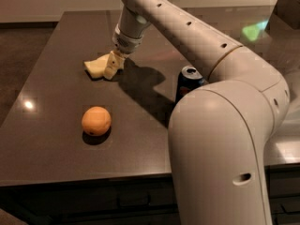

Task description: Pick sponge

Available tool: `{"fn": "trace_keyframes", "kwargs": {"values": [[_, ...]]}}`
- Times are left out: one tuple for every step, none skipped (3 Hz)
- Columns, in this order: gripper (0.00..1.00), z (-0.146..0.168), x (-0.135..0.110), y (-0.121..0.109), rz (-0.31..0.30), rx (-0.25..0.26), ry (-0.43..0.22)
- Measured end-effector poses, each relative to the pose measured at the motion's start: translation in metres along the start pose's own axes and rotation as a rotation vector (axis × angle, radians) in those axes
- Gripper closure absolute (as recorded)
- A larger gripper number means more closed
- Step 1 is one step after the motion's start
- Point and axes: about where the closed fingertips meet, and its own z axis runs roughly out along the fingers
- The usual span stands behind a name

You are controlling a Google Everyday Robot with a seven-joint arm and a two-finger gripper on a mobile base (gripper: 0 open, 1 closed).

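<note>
The pale yellow sponge [96,66] lies flat on the dark table [56,102], toward the far left. My gripper [112,67] hangs down from the long white arm and sits right at the sponge's right end, its pale fingers [110,68] touching or overlapping the sponge. The sponge's right part is hidden behind the fingers.
An orange fruit [96,121] sits on the table nearer the front. A dark blue soda can [188,82] stands upright to the right, partly hidden by my arm's large white body [220,149]. The table's front edge runs along the bottom.
</note>
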Motion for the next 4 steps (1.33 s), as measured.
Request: {"fn": "trace_keyframes", "kwargs": {"values": [[0.78, -0.008, -0.004, 0.000, 0.000, 0.000, 0.000], [0.99, -0.014, -0.007, 0.000, 0.000, 0.000, 0.000], [1.00, -0.021, -0.018, 0.010, -0.038, -0.002, -0.024], [1.00, -0.035, -0.031, 0.022, -0.081, 0.003, -0.055]]}}
